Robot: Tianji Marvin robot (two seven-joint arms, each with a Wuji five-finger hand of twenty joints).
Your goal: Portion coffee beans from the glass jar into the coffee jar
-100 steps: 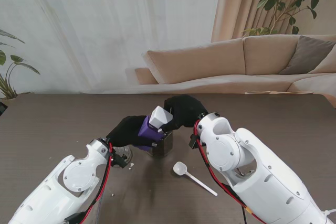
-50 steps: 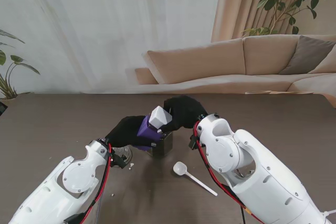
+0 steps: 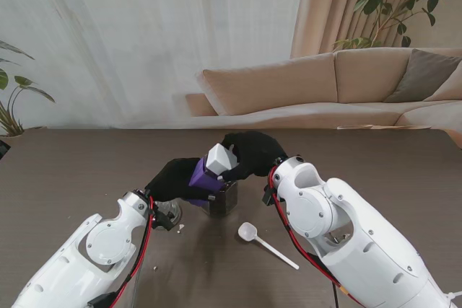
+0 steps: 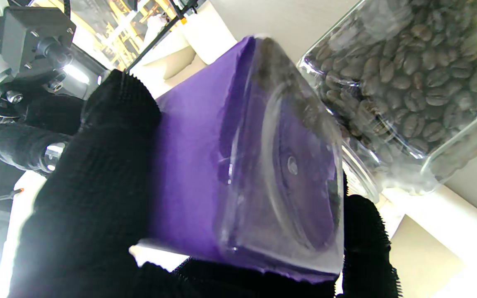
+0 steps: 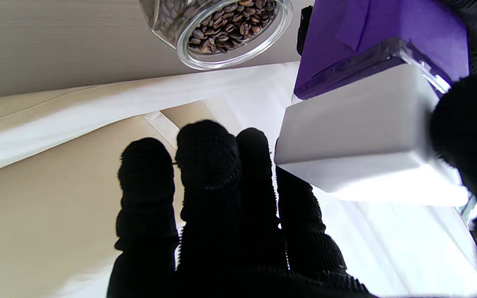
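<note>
Both robot hands on the purple coffee jar, mid-desk

The left robot hand (image 3: 173,180) grips the purple square coffee jar (image 3: 203,177); the right robot hand (image 3: 249,153) pinches its white lid (image 3: 219,159), above the clear bean-filled glass jar (image 3: 224,198).

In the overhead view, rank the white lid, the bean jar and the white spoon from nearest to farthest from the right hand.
1. White lid: held by the right hand, touching.
2. Bean jar: just nearer to me, under the purple jar.
3. White spoon: farthest, lying on the table nearer to me.
</note>
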